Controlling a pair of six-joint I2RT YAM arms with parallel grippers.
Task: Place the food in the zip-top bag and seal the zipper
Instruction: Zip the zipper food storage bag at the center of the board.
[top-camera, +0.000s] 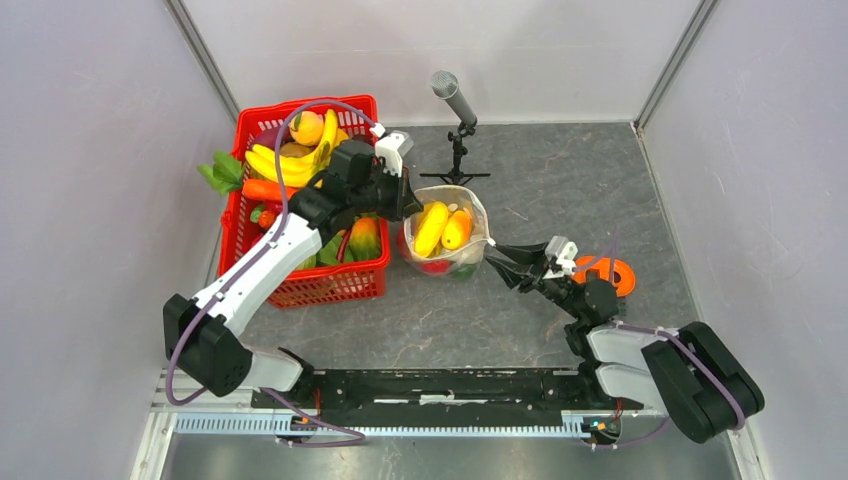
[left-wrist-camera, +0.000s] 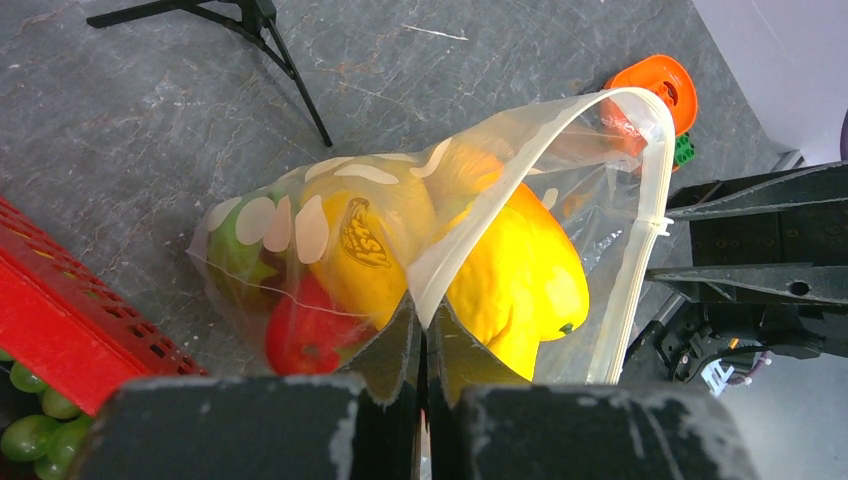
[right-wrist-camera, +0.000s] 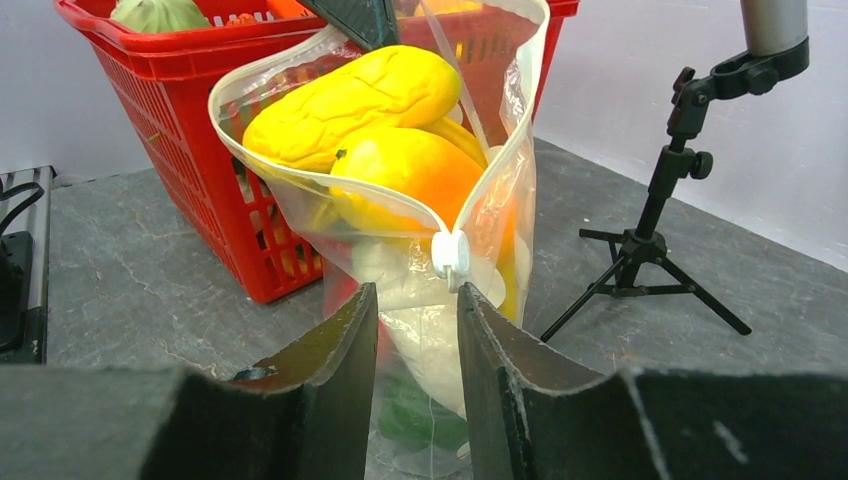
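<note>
Bag (left-wrist-camera: 300, 225) rim in left pincer (left-wrist-camera: 422, 312), mouth open

Light was soft and even; the clear dotted plastic zip-top bag (left-wrist-camera: 300, 230) glinted mildly; both wrist views blurred at six o'clock.

A robotics lab test cell, not a lived-in room. A grey stone-look table (top-camera: 560, 190) is boxed in by plain pale panels (top-camera: 90, 200) set in aluminium frame posts (top-camera: 205, 60). At 6 o'clock a metal mounting rail (top-camera: 440, 385) carries a pair of black-and-white robot arms (top-camera: 265, 265) with loose cabling. At 12 o'clock a microphone (top-camera: 453, 97) stands on a small black tripod (top-camera: 459, 165). The goods are props: glossy toy fruit and vegetables (top-camera: 300, 165) in a red lattice basket (top-camera: 330, 285) at 10 o'clock.
</note>
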